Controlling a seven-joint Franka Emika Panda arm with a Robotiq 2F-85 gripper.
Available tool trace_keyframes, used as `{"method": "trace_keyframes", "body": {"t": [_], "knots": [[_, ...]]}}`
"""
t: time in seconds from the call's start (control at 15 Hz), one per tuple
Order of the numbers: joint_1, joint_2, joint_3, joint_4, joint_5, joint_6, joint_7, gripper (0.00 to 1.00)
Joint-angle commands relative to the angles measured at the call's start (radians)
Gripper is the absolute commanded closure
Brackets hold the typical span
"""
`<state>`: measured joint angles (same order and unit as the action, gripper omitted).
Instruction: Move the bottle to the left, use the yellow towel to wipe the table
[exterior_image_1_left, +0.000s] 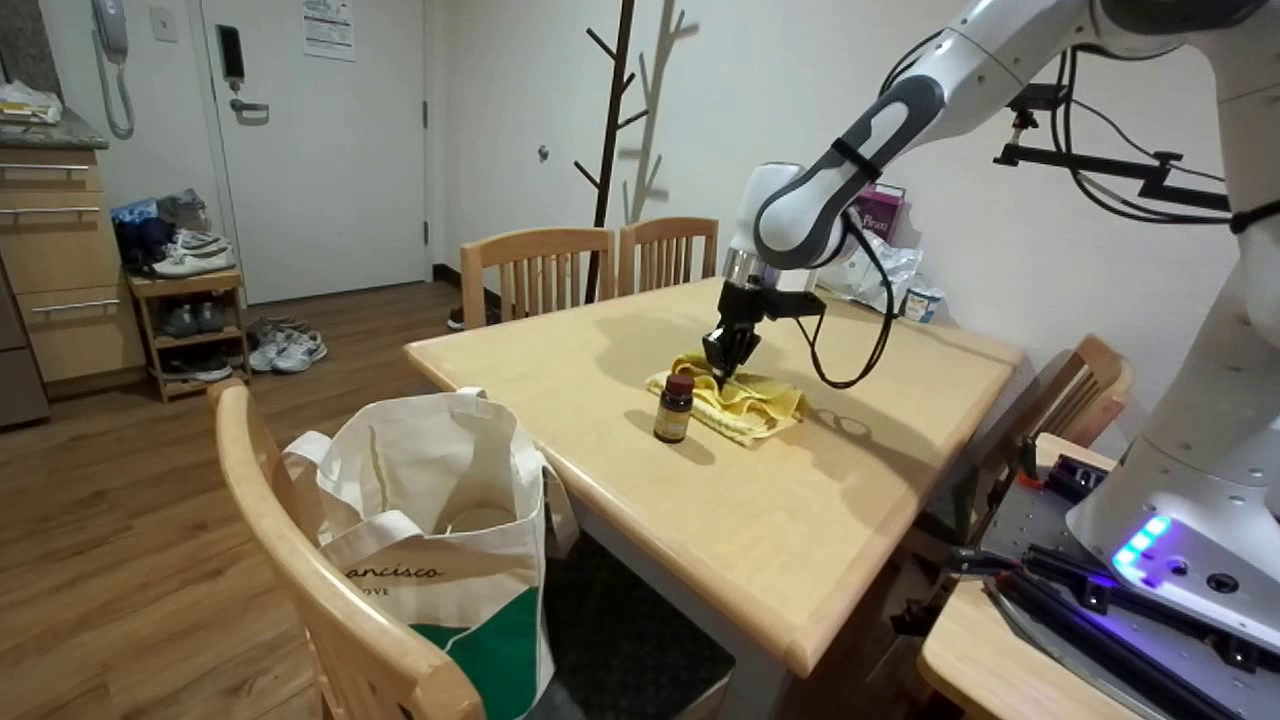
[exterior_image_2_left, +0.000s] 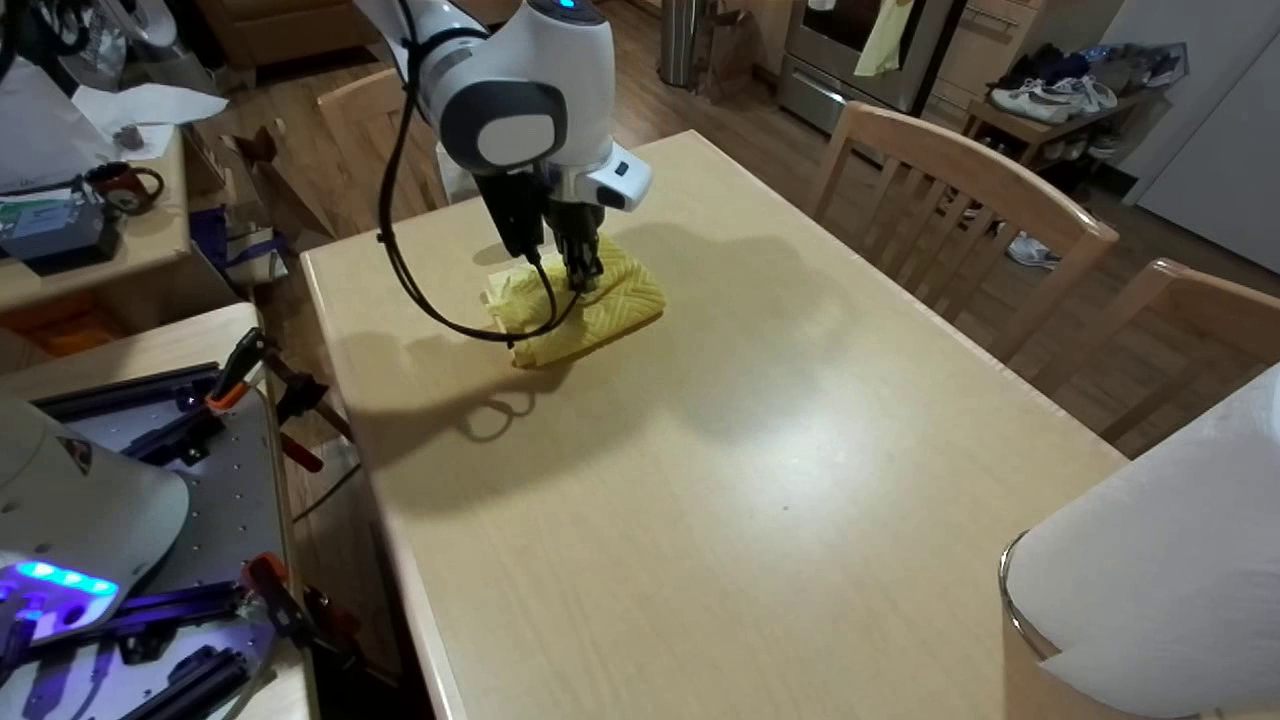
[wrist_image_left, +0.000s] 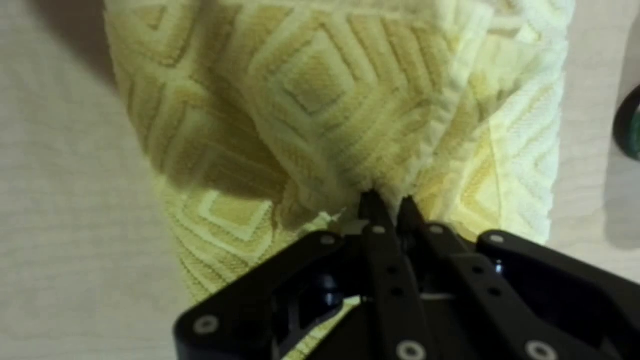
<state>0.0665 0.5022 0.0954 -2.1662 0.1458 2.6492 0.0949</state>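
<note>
- The gripper (wrist_image_left: 390, 205) points down, fingers all but together, a fold of the yellow towel (wrist_image_left: 320, 80) nipped between them.
- That towel is rumpled at the grip and folded below, raised diamonds plain in the wrist view.
- Just beside it, at 8 o'clock from the gripper in an exterior view, the dark bottle (exterior_image_1_left: 673, 413) stands upright, maroon cap on.
- The arm (exterior_image_1_left: 885, 130) slants down from 1 o'clock in an exterior view, wrist right over the towel.
- In an exterior view the table (exterior_image_2_left: 700, 560) has edges near the towel at 9 and 11 o'clock; its broad stretch opens toward 4, where I see a white cylinder (exterior_image_2_left: 1160, 560).
- Past the edge at the bottle's 8 o'clock sits a tote bag (exterior_image_1_left: 440, 555).
</note>
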Motion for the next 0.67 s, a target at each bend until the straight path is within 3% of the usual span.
{"method": "trace_keyframes", "body": {"t": [0.0,0.6], "knots": [[-0.006,0.01,0.024,0.017,-0.047,-0.066,-0.118,0.65],[0.05,-0.133,-0.107,-0.014,-0.287,-0.138,-0.065,0.08]]}}
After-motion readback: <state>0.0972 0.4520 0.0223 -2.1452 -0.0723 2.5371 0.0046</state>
